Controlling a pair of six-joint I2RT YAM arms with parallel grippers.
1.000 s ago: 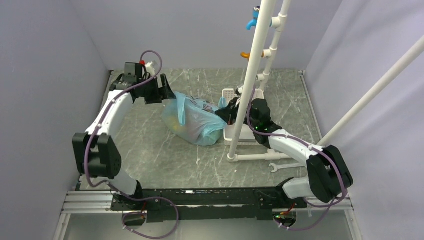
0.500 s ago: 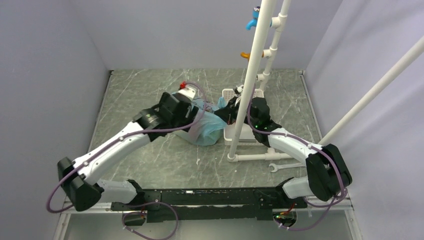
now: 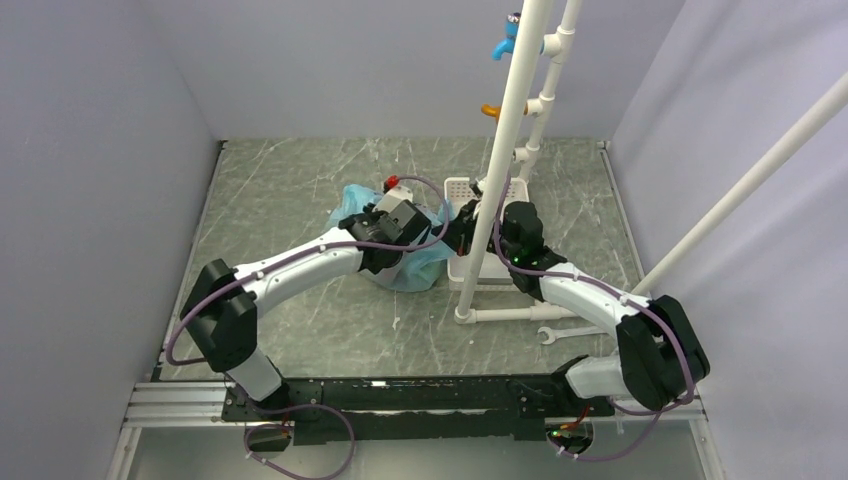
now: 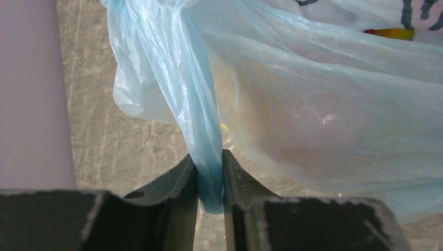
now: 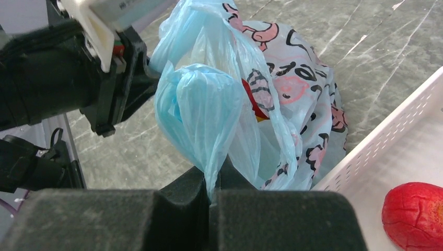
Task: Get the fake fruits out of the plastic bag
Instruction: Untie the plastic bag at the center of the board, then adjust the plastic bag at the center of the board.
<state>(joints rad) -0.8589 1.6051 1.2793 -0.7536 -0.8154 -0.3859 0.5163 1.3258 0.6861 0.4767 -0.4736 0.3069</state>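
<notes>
The light-blue plastic bag (image 3: 412, 268) lies mid-table beside the white basket, bulging with fake fruits. In the left wrist view my left gripper (image 4: 210, 159) is shut on a twisted strip of the plastic bag (image 4: 334, 120); a yellow piece (image 4: 224, 128) shows faintly through the film. My right gripper (image 5: 213, 175) is shut on a fold of the bag (image 5: 201, 112) at its other side, and a red piece (image 5: 254, 107) shows inside near the printed marks. From above, the left gripper (image 3: 400, 228) is over the middle of the bag and the right gripper (image 3: 462, 232) is at its right edge. One red rounded fruit (image 5: 412, 214) lies in the basket.
The white slotted basket (image 3: 457, 187) stands right of the bag, against a white pipe frame (image 3: 492, 190) whose base bar runs along the table. A wrench (image 3: 560, 333) lies at the front right. Purple walls close in the left, back and right.
My left arm swung from the back left over to the bag, and its jaws went from open to shut on a strip of the bag. The right gripper kept its hold and place.
</notes>
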